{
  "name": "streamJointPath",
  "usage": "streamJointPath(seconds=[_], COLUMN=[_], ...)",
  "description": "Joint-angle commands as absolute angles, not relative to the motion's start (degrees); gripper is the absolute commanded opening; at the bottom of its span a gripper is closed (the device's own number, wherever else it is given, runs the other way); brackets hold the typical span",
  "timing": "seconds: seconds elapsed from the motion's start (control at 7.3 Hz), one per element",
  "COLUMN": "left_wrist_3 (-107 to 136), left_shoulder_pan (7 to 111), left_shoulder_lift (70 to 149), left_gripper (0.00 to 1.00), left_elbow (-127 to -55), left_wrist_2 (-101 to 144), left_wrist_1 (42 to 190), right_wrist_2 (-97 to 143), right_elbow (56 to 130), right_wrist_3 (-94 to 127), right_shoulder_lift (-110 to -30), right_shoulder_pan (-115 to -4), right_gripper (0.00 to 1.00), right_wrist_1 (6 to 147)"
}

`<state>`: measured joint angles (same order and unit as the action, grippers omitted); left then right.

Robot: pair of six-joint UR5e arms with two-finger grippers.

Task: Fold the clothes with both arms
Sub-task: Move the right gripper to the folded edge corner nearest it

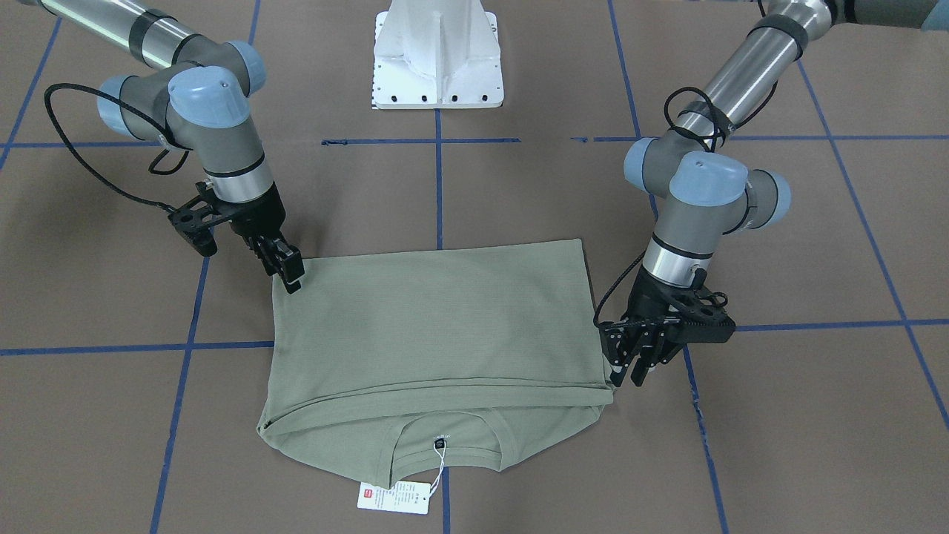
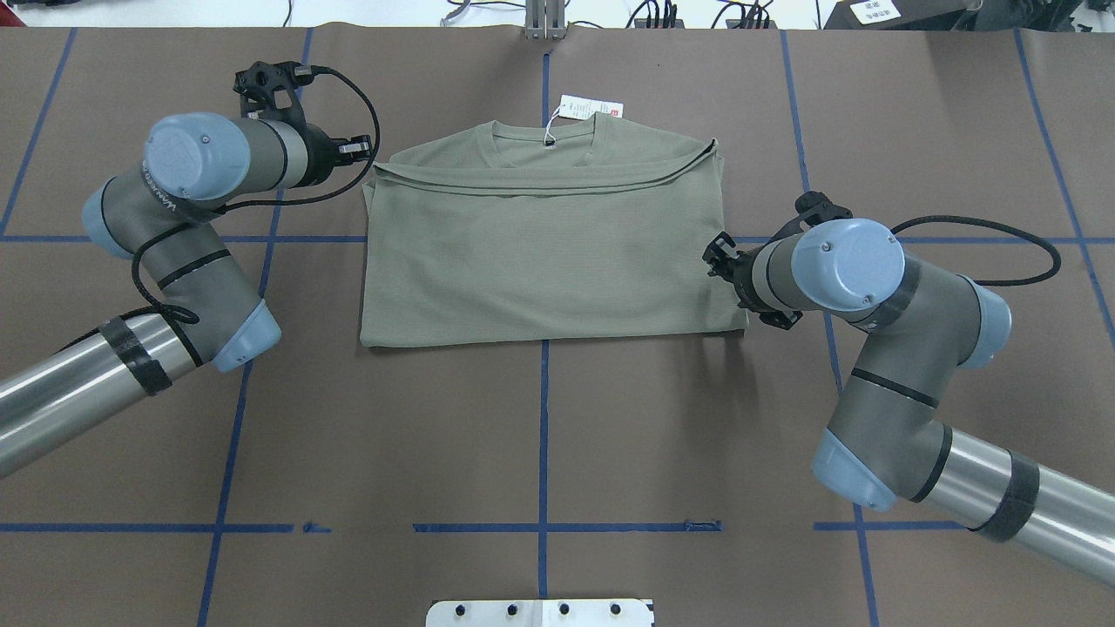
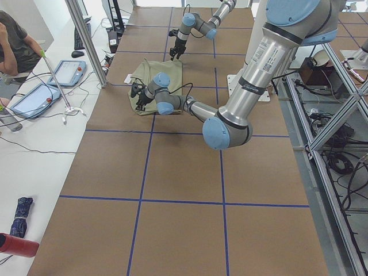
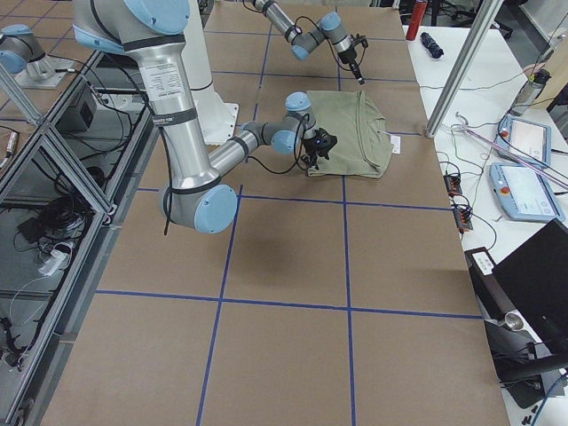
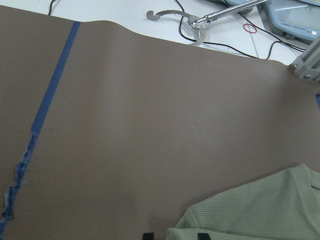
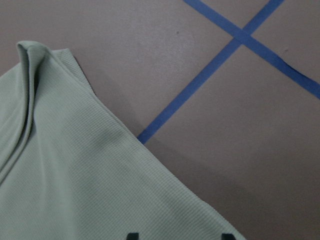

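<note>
1. Front-facing view: the shirt (image 1: 445, 319) lies flat mid-table, its lower half folded up toward the neckline and its hang tag (image 1: 394, 497) at 6 o'clock. The left gripper (image 1: 637, 367) meets the shirt's 4 o'clock corner and the right gripper (image 1: 288, 271) its 10 o'clock corner, probably so that each can take one side.
2. Overhead: the grippers flank the shirt at 10 and 3 o'clock, at its edges.
3. Side views: the shirt lies between the near and far arms. The jaws are too small to judge.
4. Left wrist: the fingertips (image 5: 202, 235) stand apart around the shirt's corner, unclamped.
5. Right wrist: the fingertips (image 6: 227, 235) stand wider apart, straddling the shirt's edge. Blue tape (image 6: 200, 95) runs toward 1 o'clock.
</note>
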<state>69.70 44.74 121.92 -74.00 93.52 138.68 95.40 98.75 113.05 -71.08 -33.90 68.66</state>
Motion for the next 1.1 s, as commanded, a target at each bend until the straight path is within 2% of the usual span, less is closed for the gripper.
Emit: streamJointPath(seconds=[0.0,0.55,0.68,0.82,0.96], left_wrist_3=[69.7,69.8,69.8,69.9,70.0], left_shoulder_pan=[44.7,44.6,44.6,44.6,44.6], left_shoulder_lift=[122.2,122.1,122.1,122.1,122.2], left_gripper=[0.41,0.41,0.41,0.41,0.41], left_elbow=[-74.0,-74.0,-74.0,-74.0,-74.1], left_wrist_2=[93.5,93.4,93.5,93.5,93.4], left_wrist_1=[138.6,138.7,138.7,138.7,138.7], right_wrist_2=[95.4,95.4,95.4,95.4,95.4], right_elbow=[98.8,99.1,99.1,99.0,99.3], right_wrist_3=[113.2,113.2,113.2,113.2,113.2], right_shoulder_lift=[-72.4,-72.9,-72.9,-73.0,-73.6], right_shoulder_pan=[-33.1,-32.2,-32.1,-32.1,-32.1], right_gripper=[0.64,0.66,0.56,0.21,0.0], right_wrist_1=[68.7,68.7,68.7,68.7,68.6])
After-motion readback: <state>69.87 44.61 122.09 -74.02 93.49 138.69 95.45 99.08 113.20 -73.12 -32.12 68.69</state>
